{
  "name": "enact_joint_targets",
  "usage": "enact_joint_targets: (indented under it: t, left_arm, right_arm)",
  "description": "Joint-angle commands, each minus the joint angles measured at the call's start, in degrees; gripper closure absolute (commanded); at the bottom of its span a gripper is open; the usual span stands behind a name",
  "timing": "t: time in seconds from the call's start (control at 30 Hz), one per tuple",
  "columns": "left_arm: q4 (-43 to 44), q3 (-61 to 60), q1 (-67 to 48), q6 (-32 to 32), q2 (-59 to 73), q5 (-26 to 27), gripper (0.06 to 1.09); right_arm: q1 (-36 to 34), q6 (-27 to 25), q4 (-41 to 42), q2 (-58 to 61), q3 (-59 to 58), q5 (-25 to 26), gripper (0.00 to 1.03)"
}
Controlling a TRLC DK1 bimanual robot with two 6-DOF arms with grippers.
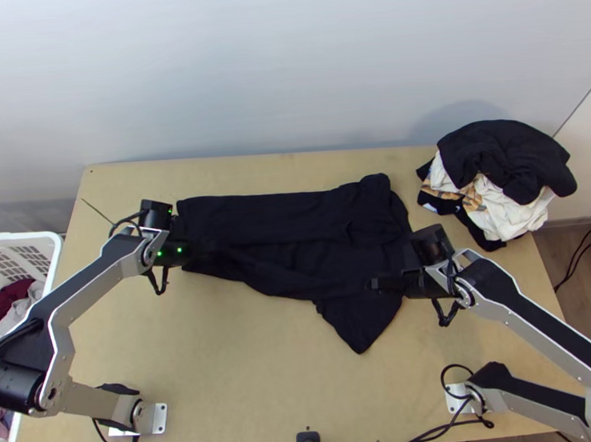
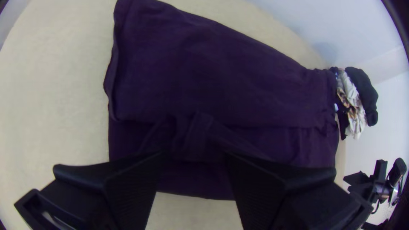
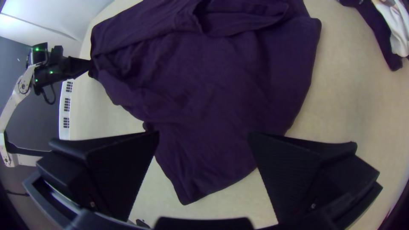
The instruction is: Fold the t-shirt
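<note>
- Black cloth t-shirt (image 1: 283,222), and it's lying right across the middle of the light wooden table (image 1: 241,376), stretched from the left end towards the right!
- Look at the far side: a broad layer (image 2: 204,85) is folded over lengthwise, fairly smooth, while the near side runs in loose, slanting creases.
- Over on the right, the cloth fans out wide, and one pointed corner (image 1: 359,333) juts towards the near edge.
- Left gripper (image 1: 205,249), now, at the shirt's left end: its wide black fingers are parted, with rumpled dark cloth seen between them.
- Right gripper (image 1: 375,284), above the shirt's near right part: fingers well apart too, shirt showing in the gap, nothing clamped.
- Beyond the shirt, at the table's far right corner, there's a heap of crumpled garments: a black one (image 1: 504,156) on top, a white one (image 1: 503,208) spilling out under it, more black cloth below.
- And out past the left edge, a white plastic basket (image 1: 53,252) with slotted walls, holding dark red cloth (image 1: 4,307) and pale grey cloth!
</note>
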Motion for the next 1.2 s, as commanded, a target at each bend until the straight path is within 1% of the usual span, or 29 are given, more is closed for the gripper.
enact_joint_targets:
  t: [0.0,0.1,0.2,0.27,0.3,0.33,0.43,0.5,0.63,0.73,0.87,1.1,1.17]
  left_arm:
    - [3.88,-0.96,-0.33,-1.49,2.71,-0.38,0.49]
    - [5.46,-0.79,-0.33,-1.76,3.68,-0.03,0.65]
    - [5.46,-0.52,-0.42,-1.76,4.20,0.24,0.77]
    - [5.37,-0.61,-0.42,-1.76,4.20,0.85,0.91]
    - [5.19,-0.70,-0.42,-1.58,3.85,1.38,1.01]
    - [5.02,-0.87,-0.42,-1.58,3.32,1.38,1.05]
    - [4.84,-2.54,-0.42,-3.16,-0.46,1.38,1.05]
    - [4.32,-3.51,-0.42,-4.13,-3.71,1.38,1.05]
    - [-0.87,-4.13,0.37,-4.22,-11.09,1.38,1.05]
    - [-4.91,-5.09,0.99,-4.04,-17.07,1.38,1.05]
    - [-9.75,-6.32,1.08,-4.04,-22.87,1.38,1.05]
    - [-14.67,-7.38,0.90,-4.66,-26.65,1.38,1.05]
    - [-15.81,-7.46,0.99,-4.75,-27.44,1.38,1.05]
  right_arm:
    - [-0.51,-0.17,-0.87,0.27,0.29,0.01,0.07]
    - [-0.60,-0.35,-1.05,0.27,0.29,0.01,0.07]
    - [-0.69,-0.52,-0.96,0.54,0.56,0.01,0.07]
    - [-0.69,-0.61,-1.05,0.62,0.73,0.01,0.07]
    - [-0.69,-0.61,-1.05,0.62,0.91,0.01,0.07]
    - [-0.69,-0.70,-1.14,0.80,1.00,0.01,0.07]
    - [-0.07,-0.96,-1.84,0.89,1.35,-0.25,0.07]
    - [1.42,-1.67,-4.21,0.89,1.35,-1.04,0.06]
    - [5.46,-3.86,-8.08,0.62,0.64,-1.48,0.07]
    - [8.54,-5.45,-8.08,0.36,-0.32,-1.48,0.07]
    - [15.13,-6.59,-6.32,0.19,-1.73,-0.43,0.07]
    - [24.45,-8.17,-4.65,0.71,-1.90,1.42,0.07]
    - [26.03,-8.43,-4.21,0.98,-1.90,1.77,0.07]
